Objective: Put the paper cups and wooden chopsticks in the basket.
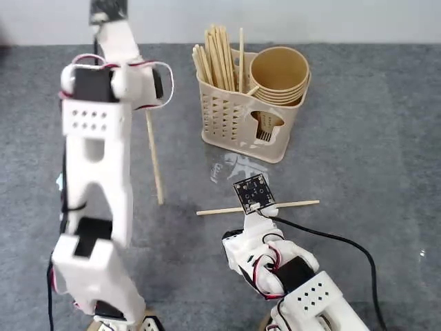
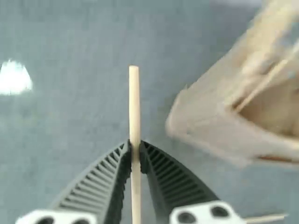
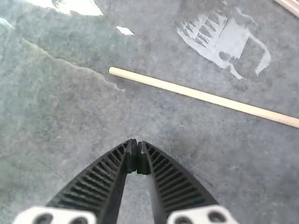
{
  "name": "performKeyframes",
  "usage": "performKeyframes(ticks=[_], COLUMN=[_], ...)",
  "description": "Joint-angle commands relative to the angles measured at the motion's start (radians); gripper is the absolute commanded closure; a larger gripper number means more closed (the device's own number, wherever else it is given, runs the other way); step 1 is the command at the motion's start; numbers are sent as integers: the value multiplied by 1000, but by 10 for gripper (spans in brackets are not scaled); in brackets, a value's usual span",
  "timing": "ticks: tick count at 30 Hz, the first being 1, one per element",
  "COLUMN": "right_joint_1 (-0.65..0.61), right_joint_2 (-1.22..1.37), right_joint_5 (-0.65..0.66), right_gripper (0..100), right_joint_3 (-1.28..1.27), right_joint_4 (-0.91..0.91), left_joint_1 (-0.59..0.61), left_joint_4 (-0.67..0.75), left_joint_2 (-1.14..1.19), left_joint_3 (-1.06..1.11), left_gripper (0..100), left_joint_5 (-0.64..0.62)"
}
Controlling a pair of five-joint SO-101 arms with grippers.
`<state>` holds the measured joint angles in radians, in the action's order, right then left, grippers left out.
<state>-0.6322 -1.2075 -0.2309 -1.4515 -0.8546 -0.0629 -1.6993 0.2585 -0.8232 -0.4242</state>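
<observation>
A: While the left gripper (image 2: 135,158) is clamping a wooden chopstick (image 2: 134,107) between its jaws, where is that stick sitting?
B: It is extending alongside the basket (image 1: 241,124), near it but apart.
A: And the right gripper (image 3: 137,161)?
B: Its jaws are pressing together on nothing, hovering near a second chopstick (image 3: 201,95), which is lying flat on the grey mat (image 1: 372,172). Stacked paper cups (image 1: 279,72) and a bundle of chopsticks (image 1: 217,58) are standing inside the basket.
</observation>
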Motion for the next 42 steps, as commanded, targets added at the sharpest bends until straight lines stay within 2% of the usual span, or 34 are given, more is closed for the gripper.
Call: performKeyframes(ticks=[1,11,21,28,31,33,38,42], right_joint_1=[-10,-8,-7,-7,-7,-7,-7,-7], right_joint_2=[-21,-21,-21,-21,-21,-21,-21,-21], right_joint_5=[-6,-6,-6,-6,-6,-6,-6,-6], right_gripper=[990,990,990,990,990,990,990,990], right_joint_3=[6,6,6,6,6,6,6,6], right_joint_4=[16,16,16,16,16,16,16,16], left_joint_1=[-17,-17,-64,-87,-97,-104,-133,-127], left_joint_4=[135,603,844,882,875,835,710,615], left_joint_2=[-161,-198,-46,68,80,84,75,75], left_joint_3=[-5,2,38,28,36,31,7,-107], left_gripper=[988,988,988,988,979,954,810,802], left_joint_5=[-84,-296,-328,-318,-275,-235,-219,-219])
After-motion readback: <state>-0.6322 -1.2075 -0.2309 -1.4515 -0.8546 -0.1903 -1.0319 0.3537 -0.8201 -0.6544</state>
